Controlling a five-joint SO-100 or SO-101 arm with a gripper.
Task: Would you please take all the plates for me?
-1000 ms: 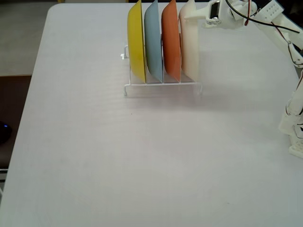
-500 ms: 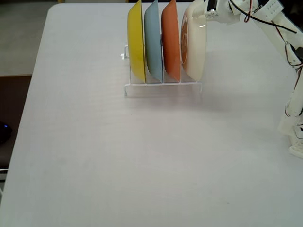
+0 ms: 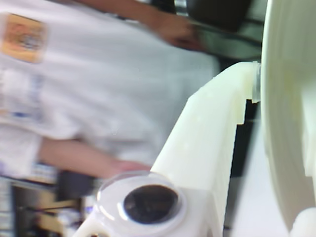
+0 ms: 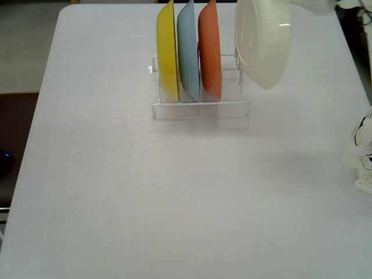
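In the fixed view a white wire rack (image 4: 200, 107) stands on the pale table (image 4: 174, 197) and holds three plates on edge. The yellow plate (image 4: 167, 52) sits in the slot furthest left. The light blue plate (image 4: 188, 49) comes next, then the orange plate (image 4: 210, 49). The slot at the rack's right end is bare. The cream-white plate (image 4: 263, 43) hangs in the air above and to the right of the rack, clear of its wires and tilted. In the wrist view the gripper (image 3: 259, 86) pinches this plate's rim, one white finger (image 3: 212, 133) pressed against it.
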